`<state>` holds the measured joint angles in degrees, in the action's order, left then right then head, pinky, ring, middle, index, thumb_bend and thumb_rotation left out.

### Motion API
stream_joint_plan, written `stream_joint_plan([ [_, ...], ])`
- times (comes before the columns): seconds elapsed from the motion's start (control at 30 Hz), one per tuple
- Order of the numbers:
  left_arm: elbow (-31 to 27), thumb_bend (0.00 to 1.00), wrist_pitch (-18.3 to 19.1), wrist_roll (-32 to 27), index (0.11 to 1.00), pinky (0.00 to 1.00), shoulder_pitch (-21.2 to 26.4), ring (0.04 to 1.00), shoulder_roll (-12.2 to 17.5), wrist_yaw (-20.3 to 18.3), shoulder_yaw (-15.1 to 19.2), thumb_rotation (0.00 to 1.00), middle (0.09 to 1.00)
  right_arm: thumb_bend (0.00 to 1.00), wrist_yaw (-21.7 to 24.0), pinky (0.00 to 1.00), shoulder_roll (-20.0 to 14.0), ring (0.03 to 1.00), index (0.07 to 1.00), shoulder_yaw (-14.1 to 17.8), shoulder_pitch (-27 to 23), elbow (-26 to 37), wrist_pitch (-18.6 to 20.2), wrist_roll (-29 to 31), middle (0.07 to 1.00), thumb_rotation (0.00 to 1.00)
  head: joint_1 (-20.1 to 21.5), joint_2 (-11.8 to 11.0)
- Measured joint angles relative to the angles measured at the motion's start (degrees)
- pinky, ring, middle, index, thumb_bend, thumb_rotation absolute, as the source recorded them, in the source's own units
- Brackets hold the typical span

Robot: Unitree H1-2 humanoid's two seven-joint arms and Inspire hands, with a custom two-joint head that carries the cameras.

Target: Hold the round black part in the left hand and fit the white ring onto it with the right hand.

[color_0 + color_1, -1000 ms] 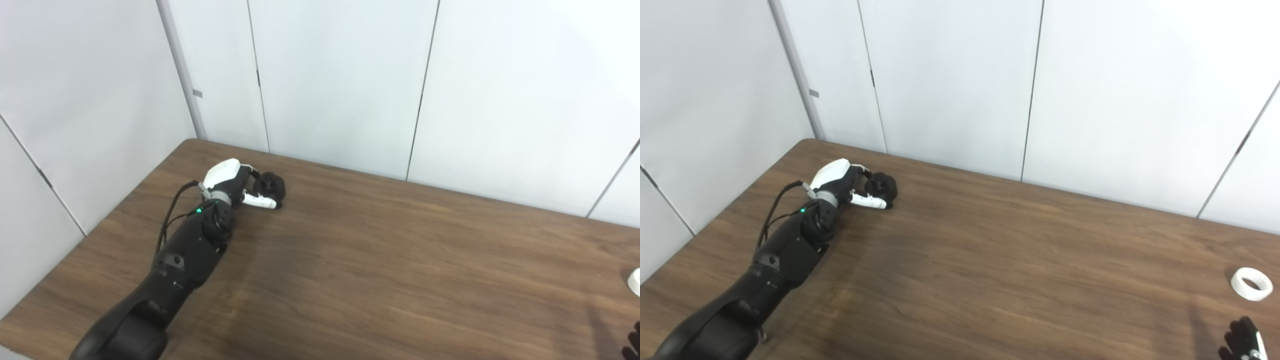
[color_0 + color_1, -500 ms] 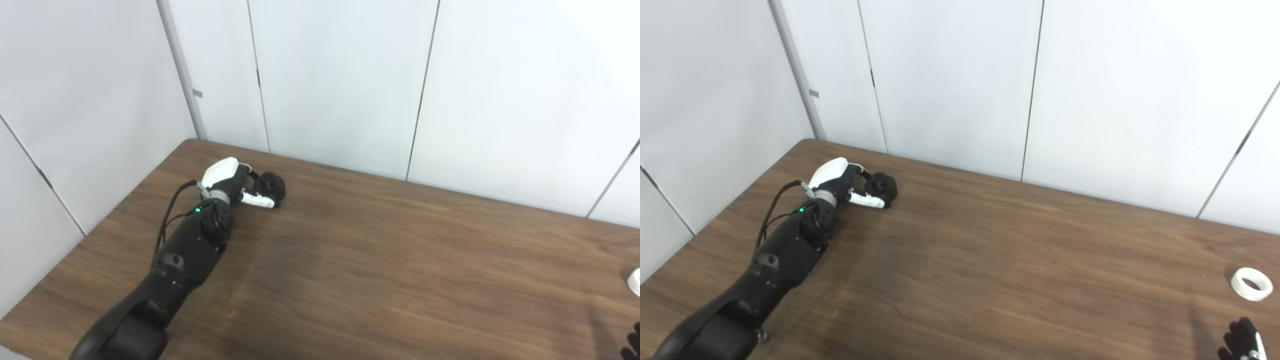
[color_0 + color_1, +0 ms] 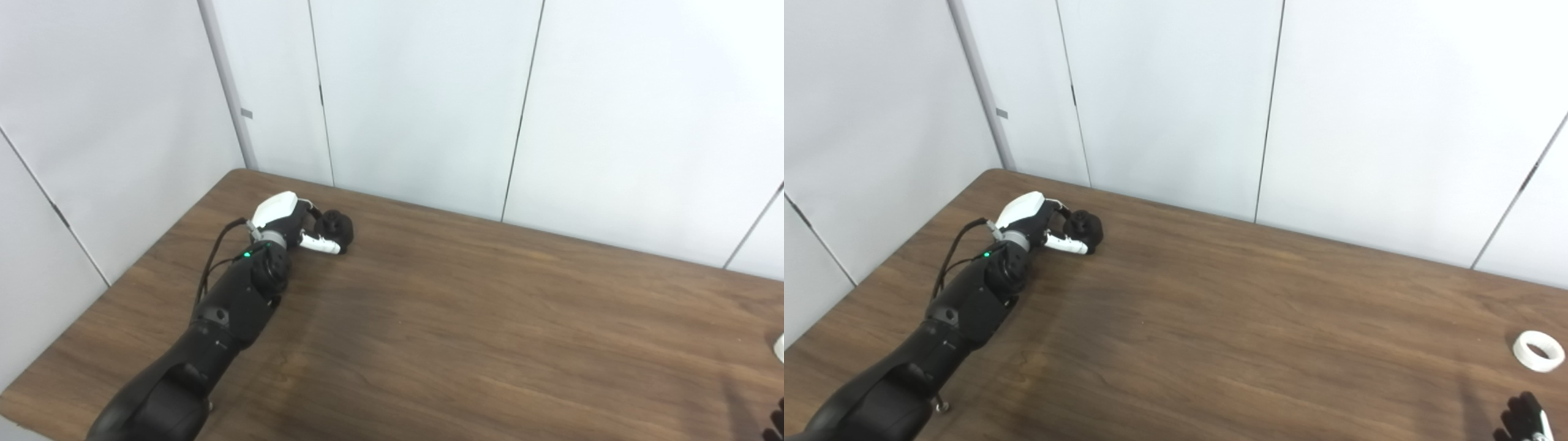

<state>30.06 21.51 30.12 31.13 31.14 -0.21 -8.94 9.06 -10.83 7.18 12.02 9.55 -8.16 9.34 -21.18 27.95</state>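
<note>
A: At the far left corner of the wooden table (image 3: 1213, 318), left hand (image 3: 1038, 220) is reached out, white back plate facing up. Fingers and thumb curl round the round black part (image 3: 1084, 228). Part looks to be sitting on the tabletop, or just off it; cannot tell which from either eye view.

B: Grip state, left?

A: Closed on the part. White-tipped thumb (image 3: 318, 244) lies along the near side of the part, dark fingers wrap the far side. Black forearm runs back to the near left edge of the picture, green indicator light lit near the wrist, black cable looping along its left side.

B: White ring?

A: White ring (image 3: 1538, 351) lies flat on the table at the far right, well apart from the black part, the whole width of the table between them. Nothing touches it. Left eye view shows only a sliver of it at the right edge.

B: Right hand?

A: Right hand (image 3: 1524, 419) is barely in frame, at the near right corner, near side of the ring and not touching it. Only dark fingertips show, so cannot tell whether it is spread or closed.

B: Background?

A: Pale wall panels (image 3: 416, 98) behind the table, dark vertical seams between them.
</note>
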Motion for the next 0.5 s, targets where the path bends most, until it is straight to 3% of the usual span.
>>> stream_joint_plan([
  [0.5, 0.6, 0.85, -0.3, 0.0, 0.75, 1.0, 0.2, 1.0, 0.0, 0.0, 0.0, 0.3, 0.931, 0.62, 0.0, 1.0, 0.0, 1.0, 1.0, 0.0, 0.0, 0.0, 0.0, 0.0, 1.0, 1.0, 0.0, 0.0],
])
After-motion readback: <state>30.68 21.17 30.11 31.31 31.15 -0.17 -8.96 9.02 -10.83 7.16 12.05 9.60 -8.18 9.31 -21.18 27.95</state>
